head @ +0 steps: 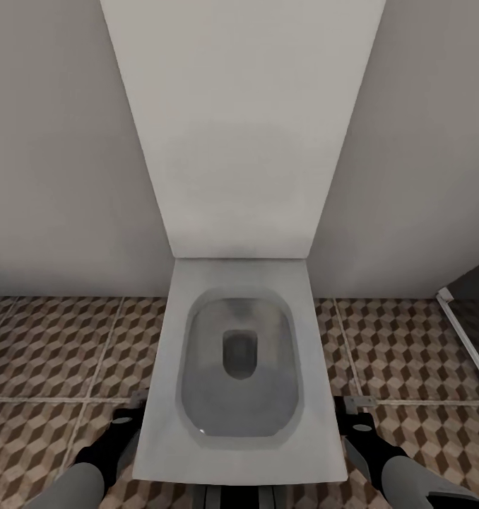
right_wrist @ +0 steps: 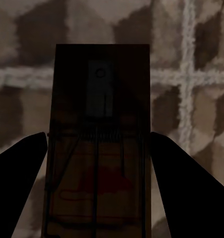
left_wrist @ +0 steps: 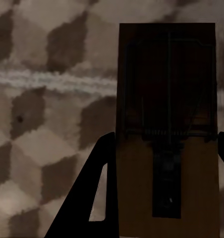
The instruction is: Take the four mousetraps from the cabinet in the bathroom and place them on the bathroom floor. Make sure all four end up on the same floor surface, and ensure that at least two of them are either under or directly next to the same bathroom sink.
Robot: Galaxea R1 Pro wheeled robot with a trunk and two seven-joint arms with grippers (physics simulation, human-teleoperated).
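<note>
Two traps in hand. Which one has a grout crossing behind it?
The mousetrap in the right gripper: pale grout lines cross beside it on the bathroom floor. Behind the left gripper's mousetrap, a single grout line runs.

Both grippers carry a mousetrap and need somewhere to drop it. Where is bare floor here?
Bare floor lies left of the toilet up to the wall, and another patch right of it, ending at the dark threshold. The middle is crowded by the toilet; each gripper hangs close beside it.
</note>
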